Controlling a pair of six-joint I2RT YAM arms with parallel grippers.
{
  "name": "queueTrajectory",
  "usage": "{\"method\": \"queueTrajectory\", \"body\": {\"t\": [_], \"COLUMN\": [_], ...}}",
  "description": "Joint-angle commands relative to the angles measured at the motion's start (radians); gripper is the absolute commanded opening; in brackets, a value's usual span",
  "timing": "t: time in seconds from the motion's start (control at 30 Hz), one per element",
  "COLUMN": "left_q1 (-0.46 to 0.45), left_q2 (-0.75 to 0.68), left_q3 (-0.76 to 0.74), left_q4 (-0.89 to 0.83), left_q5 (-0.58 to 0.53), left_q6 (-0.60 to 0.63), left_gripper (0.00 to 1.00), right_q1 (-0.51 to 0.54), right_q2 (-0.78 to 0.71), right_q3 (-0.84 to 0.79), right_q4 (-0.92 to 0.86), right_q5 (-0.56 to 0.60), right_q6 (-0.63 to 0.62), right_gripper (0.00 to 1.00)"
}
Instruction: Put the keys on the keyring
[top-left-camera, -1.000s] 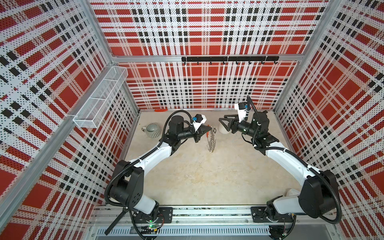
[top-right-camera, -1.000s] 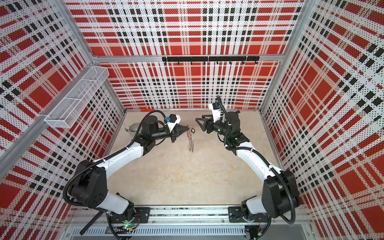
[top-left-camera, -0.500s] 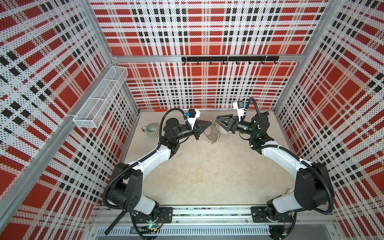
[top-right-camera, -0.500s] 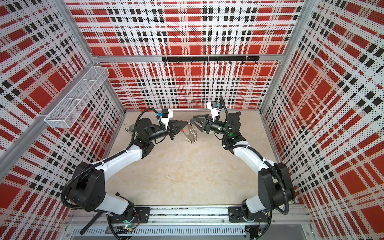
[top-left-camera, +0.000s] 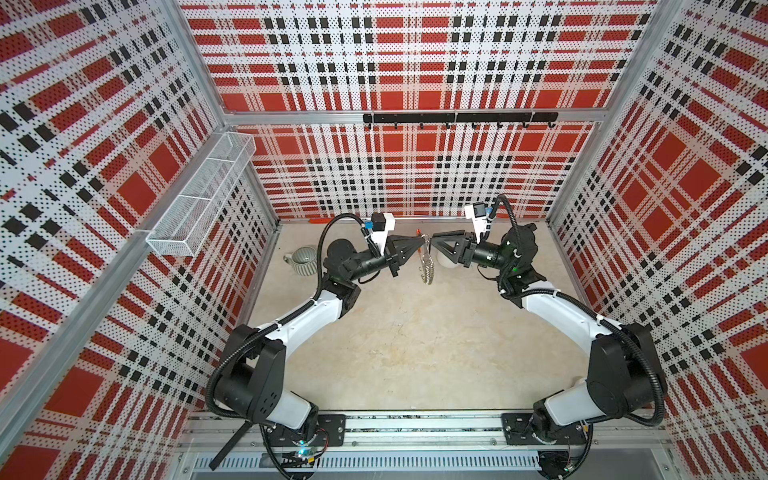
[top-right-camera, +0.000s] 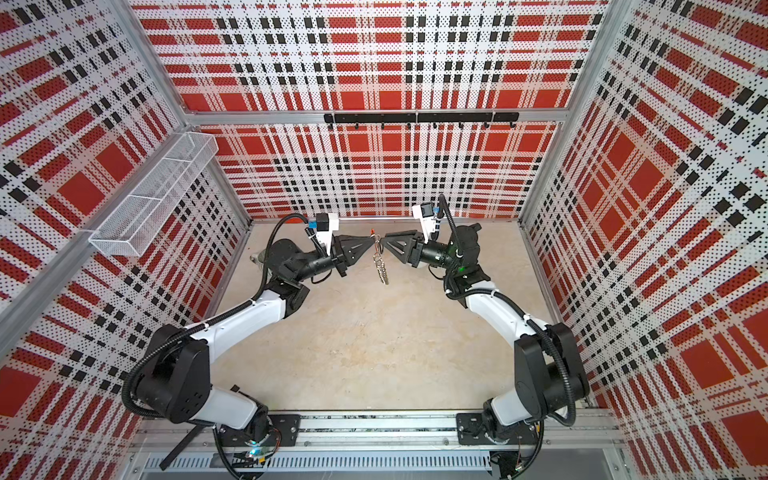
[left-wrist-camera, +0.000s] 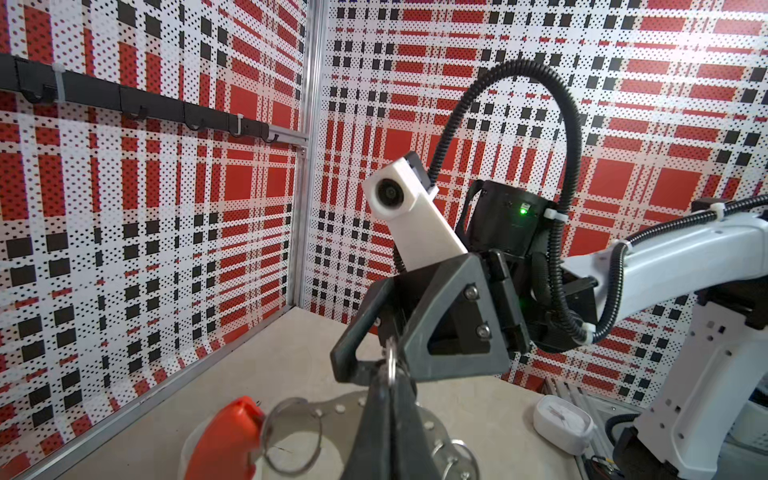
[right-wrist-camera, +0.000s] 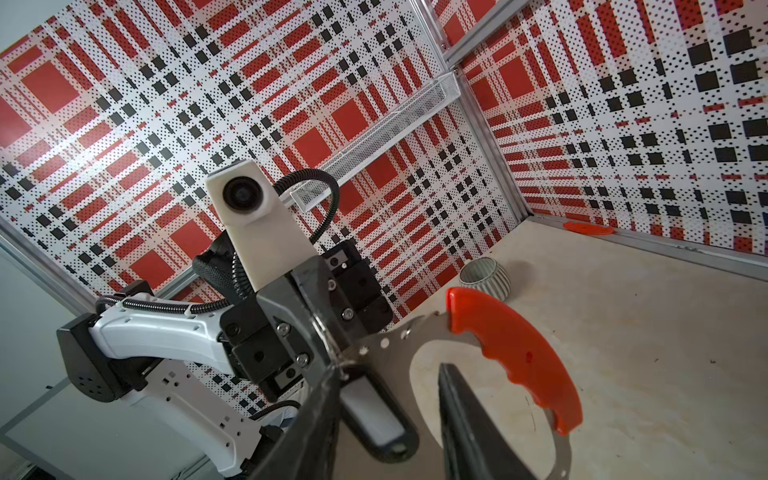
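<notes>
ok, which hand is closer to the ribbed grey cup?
Left. The left hand, shut on the keyring, sits between the keyring and the cup. The right hand is beyond the keyring, on its far side from the cup.

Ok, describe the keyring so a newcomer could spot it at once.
Look at the back of the beige table, where the left gripper and right gripper nearly meet. Hanging edge-on from the left gripper is the keyring. Unlike the ribbed mug and thin orange strip, it is a flat grey hoop with a red-orange grip and small wire rings along its edge.
</notes>
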Motion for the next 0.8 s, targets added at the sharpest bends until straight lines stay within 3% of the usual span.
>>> {"method": "queueTrajectory", "body": {"t": [0.0, 0.43, 0.77], "left_q1": [-0.006, -0.007, -0.007], "left_q2": [0.005, 0.015, 0.018], "left_q3": [-0.001, -0.012, -0.018], "left_q4": [0.065, 0.067, 0.067], "left_q5": [-0.002, -0.001, 0.012], "left_q6": [-0.014, -0.015, -0.015], "left_gripper": [0.00, 0.00, 0.00], "right_q1": [0.009, 0.009, 0.010], "right_q2": [0.012, -0.028, -0.030], "right_q3": [0.027, 0.048, 0.058], "right_q4": [0.012, -0.078, -0.069], "right_q5": [-0.003, 0.014, 0.023], "right_q6": [-0.011, -0.092, -0.088], "right_gripper": [0.41, 0.42, 0.49]}}
